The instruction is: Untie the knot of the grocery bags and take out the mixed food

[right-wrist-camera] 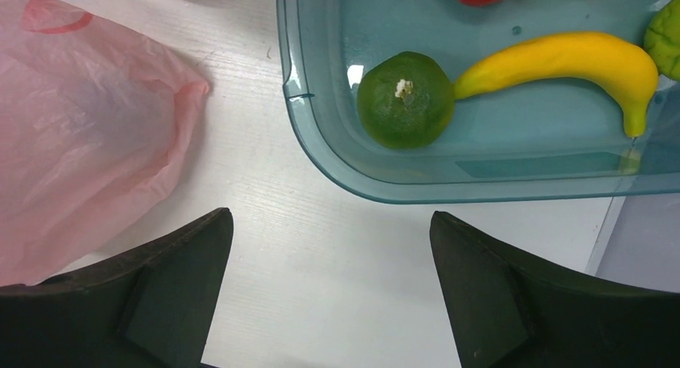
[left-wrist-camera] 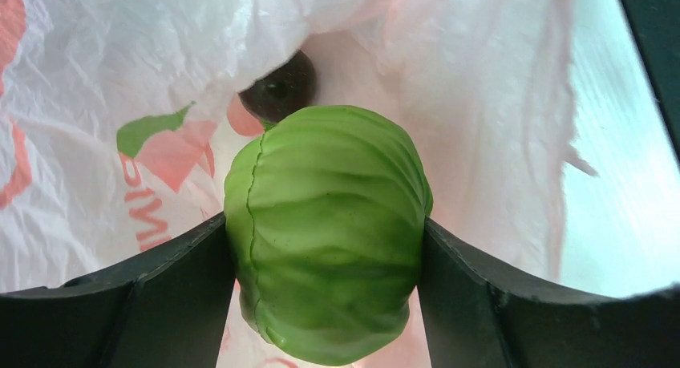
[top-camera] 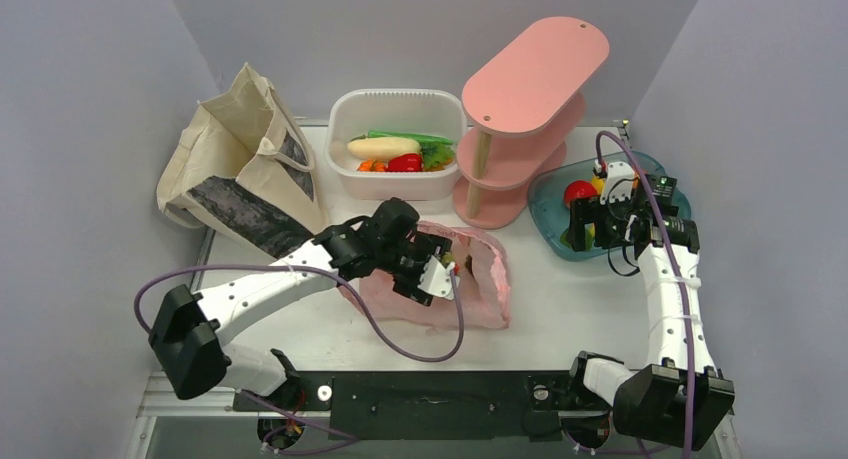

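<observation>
Two arms work a white table (top-camera: 560, 299) walled on three sides by pale lilac panels. The left gripper (top-camera: 437, 271), reaching into the mouth of the pink plastic bag (top-camera: 483, 284) at the table's middle, is clamped on the round green vegetable (left-wrist-camera: 325, 240), one finger pressed to each flank. A dark rounded object (left-wrist-camera: 281, 87), too hidden to name, sits just behind it among the folds. The right gripper (right-wrist-camera: 330, 217) hangs with fingers apart and nothing between them, over bare tabletop just beside the corner of the teal tray (right-wrist-camera: 303, 115) at the right edge. That tray holds a lime (right-wrist-camera: 405, 99) and a banana (right-wrist-camera: 561, 59). Open surface runs along the near edge and between bag and tray. The canvas tote (top-camera: 240, 159) slumps in the far-left corner. A white tub (top-camera: 395, 186) at the middle of the far edge holds the long white radish (top-camera: 383, 147) beside a red pepper (top-camera: 405, 163). A pink tiered shelf (top-camera: 530, 69) stands between tub and tray.
</observation>
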`<state>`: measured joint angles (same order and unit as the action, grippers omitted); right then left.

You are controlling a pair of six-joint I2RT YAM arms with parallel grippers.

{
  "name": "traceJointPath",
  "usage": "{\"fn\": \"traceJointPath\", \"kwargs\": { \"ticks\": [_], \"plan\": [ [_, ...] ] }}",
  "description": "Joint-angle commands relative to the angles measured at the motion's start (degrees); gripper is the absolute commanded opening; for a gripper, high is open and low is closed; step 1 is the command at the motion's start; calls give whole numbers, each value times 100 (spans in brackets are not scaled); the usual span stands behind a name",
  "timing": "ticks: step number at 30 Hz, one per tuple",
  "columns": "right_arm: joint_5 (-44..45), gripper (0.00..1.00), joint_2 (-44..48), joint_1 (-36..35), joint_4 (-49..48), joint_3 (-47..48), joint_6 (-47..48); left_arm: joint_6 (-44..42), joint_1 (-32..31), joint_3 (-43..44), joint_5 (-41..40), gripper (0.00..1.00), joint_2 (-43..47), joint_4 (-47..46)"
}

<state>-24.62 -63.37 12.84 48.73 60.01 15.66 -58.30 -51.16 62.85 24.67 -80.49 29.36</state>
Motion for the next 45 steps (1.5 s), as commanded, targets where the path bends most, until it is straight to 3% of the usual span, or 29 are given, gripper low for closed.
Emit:
{"fn": "traceJointPath", "kwargs": {
  "ticks": [1, 5, 11, 17, 23, 31, 37, 45],
  "plan": [
    [-459, 88, 67, 43, -5, 403, -75, -440, 87, 126, 231, 57, 725, 1102],
    [-922, 89, 184, 43, 60, 596, -210, -376, 153, 291, 396, 58, 1399, 1615],
    [-1980, 90, 221, 35, 154, 1218, -720, 381, 214, 895, 357, 58, 1930, 1746],
    [-2725, 92, 601, -216, -257, 1646, -1047, 1664, 220, 1733, 269, 59, 1727, 1194],
    [-2510, 93, 1080, -975, -947, 1622, -1293, 3030, 542, 2219, 445, 59, 1363, 239],
    [-1946, 95, 1279, -1515, -817, 1585, -1113, 3644, 1620, 2977, 470, 61, 440, -326],
    [-1810, 95, 1332, -1538, -772, 1450, -1207, 4122, 2798, 3878, 415, 63, -772, -766],
    [-1459, 95, 1371, -1566, -695, 1386, -1201, 4838, 3504, 4907, 456, 64, -2644, -1294]
  ]
}}
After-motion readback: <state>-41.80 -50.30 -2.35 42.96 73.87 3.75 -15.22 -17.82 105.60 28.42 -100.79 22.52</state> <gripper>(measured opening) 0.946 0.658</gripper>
